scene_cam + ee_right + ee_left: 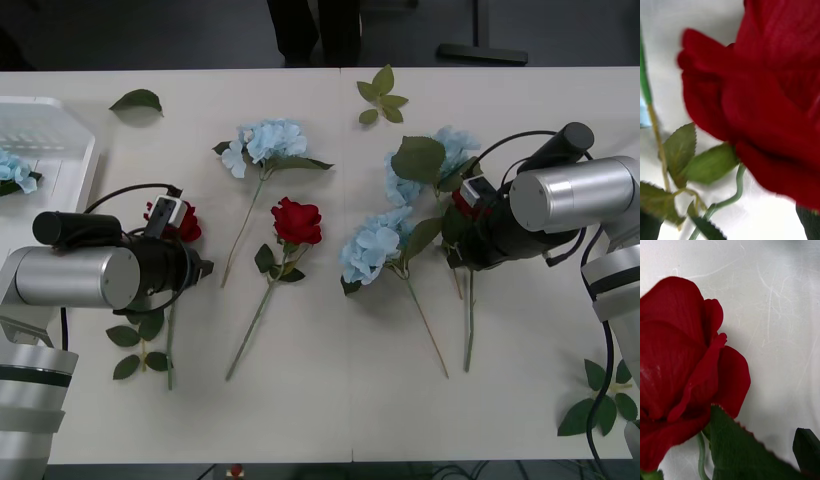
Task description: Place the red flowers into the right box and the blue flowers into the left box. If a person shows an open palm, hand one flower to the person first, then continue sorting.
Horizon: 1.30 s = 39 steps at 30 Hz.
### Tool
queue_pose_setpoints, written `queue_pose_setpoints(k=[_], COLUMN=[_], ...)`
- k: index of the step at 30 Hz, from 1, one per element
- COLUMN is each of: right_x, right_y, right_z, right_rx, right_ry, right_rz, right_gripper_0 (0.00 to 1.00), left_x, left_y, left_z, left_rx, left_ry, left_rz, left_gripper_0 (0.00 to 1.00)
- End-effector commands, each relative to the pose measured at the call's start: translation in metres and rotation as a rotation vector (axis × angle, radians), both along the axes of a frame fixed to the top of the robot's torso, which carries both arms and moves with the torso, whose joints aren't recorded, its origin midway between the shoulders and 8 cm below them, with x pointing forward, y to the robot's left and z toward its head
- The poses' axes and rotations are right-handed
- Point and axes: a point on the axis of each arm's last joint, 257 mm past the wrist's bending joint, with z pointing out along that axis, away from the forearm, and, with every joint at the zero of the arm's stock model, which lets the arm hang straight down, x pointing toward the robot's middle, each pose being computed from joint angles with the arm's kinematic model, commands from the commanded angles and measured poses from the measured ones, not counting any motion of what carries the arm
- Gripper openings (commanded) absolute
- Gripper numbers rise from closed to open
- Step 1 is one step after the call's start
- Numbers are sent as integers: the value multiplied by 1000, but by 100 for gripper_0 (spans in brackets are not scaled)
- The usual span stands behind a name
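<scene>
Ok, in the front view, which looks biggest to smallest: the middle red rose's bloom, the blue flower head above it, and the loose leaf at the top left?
1. The blue flower head, widest.
2. The middle red rose bloom.
3. The loose leaf, close to the rose in size, so that order is unsure.

No legible text, labels, brands, numbers or signs in any view.
</scene>
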Motion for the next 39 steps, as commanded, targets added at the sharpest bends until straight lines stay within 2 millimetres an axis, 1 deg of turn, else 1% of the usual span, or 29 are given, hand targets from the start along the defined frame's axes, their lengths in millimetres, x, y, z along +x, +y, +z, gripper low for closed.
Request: queue_pose_setpoints(k=[1, 2, 3, 4, 5, 7, 8, 9, 10, 11, 17, 18, 19, 20, 22, 23, 24, 25, 26, 27, 28, 30, 31, 32, 34, 36, 37, 39], right_x=[8, 8, 8, 8, 8, 9, 10, 10, 10, 10, 13, 13, 13, 13, 14, 15, 15, 15, 16, 16, 16, 17, 18, 19, 20, 23, 24, 28], right_y=[11, 13, 13, 13, 13, 14, 16, 17, 19, 18, 24, 24, 24, 25, 24, 25, 23, 24, 25, 25, 25, 25, 24, 25, 25, 24, 23, 23], right_z=[5, 4, 4, 3, 3, 3, 3, 3, 2, 2, -1, -1, -1, -2, -1, 0, 0, 0, 0, 0, 1, 2, 4, 5, 8, 15, 16, 26], right_rx=[36, 35, 33, 31, 31, 29, 32, 33, 34, 33, 39, 36, 33, 31, 31, 31, 28, 30, 30, 30, 30, 31, 31, 31, 39, 47, 50, 60], right_ry=[-26, -26, -26, -25, -26, -29, -34, -35, -33, -37, -44, -48, -49, -48, -51, -54, -55, -55, -56, -56, -58, -60, -63, -63, -65, -70, -72, -85], right_rz=[-33, -30, -31, -30, -29, -28, -25, -26, -25, -25, -27, -25, -23, -22, -24, -23, -24, -24, -23, -23, -24, -25, -26, -23, -25, -26, -28, -23], right_gripper_0=[100, 100, 100, 100, 100, 100, 98, 95, 92, 91, 76, 71, 68, 62, 41, 32, 20, 17, 17, 17, 0, 0, 0, 0, 0, 0, 0, 0], left_x=[12, 12, 11, 11, 11, 12, 12, 12, 12, 13, 15, 15, 16, 17, 20, 22, 25, 26, 28, 28, 31, 31, 30, 29, 24, 15, 13, 2], left_y=[5, 5, 5, 5, 5, 5, 5, 4, 4, 3, -2, -4, -5, -7, -11, -14, -17, -18, -22, -22, -27, -33, -39, -41, -56, -76, -82, -103], left_z=[12, 11, 9, 7, 4, 0, -1, -3, -3, -2, 2, 3, 4, 6, 10, 15, 22, 23, 32, 32, 54, 72, 86, 92, 117, 141, 148, 168], left_rx=[-6, -4, -2, 0, 3, 3, 4, 5, 4, 3, -11, -16, -20, -26, -38, -48, -59, -62, -73, -73, -98, -118, -131, -139, -177, -246, -267, -352], left_ry=[-39, -37, -30, -28, -26, -31, -33, -33, -33, -34, -30, -26, -25, -29, -35, -42, -54, -56, -66, -66, -87, -103, -117, -122, -147, -170, -175, -182], left_rz=[28, 27, 25, 24, 25, 24, 25, 22, 22, 23, 14, 13, 12, 9, 2, -3, -9, -11, -21, -21, -44, -69, -91, -103, -156, -225, -243, -314], left_gripper_0=[100, 100, 96, 85, 77, 48, 34, 23, 7, 0, 0, 0, 0, 0, 0, 0, 0, 0, 0, 0, 0, 0, 0, 0, 0, 0, 0, 0])
